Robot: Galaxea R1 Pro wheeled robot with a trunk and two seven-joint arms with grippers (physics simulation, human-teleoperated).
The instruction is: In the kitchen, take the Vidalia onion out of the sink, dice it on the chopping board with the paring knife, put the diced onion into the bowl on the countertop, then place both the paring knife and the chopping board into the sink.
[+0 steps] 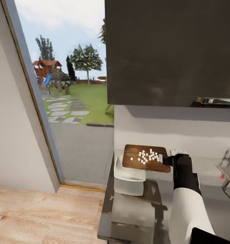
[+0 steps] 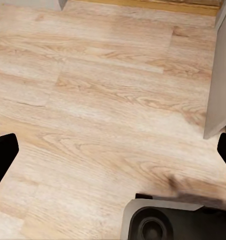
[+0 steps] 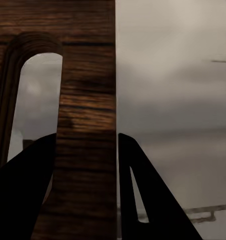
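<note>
Head view: right arm outstretched, fingers (image 3: 88, 165) clamped on chopping board (image 1: 147, 158); left fingers (image 2: 4, 152) apart.

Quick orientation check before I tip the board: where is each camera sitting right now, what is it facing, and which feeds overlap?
Head view: on the head, facing forward and down at the countertop; the right gripper holds the chopping board with diced onion above the bowl.
Left wrist view: on the left arm, facing the wooden floor; dark fingertips at the frame edges.
Right wrist view: along the right gripper, clamped on the board's handle end.
Shared: head and right wrist views both show the board.
</note>
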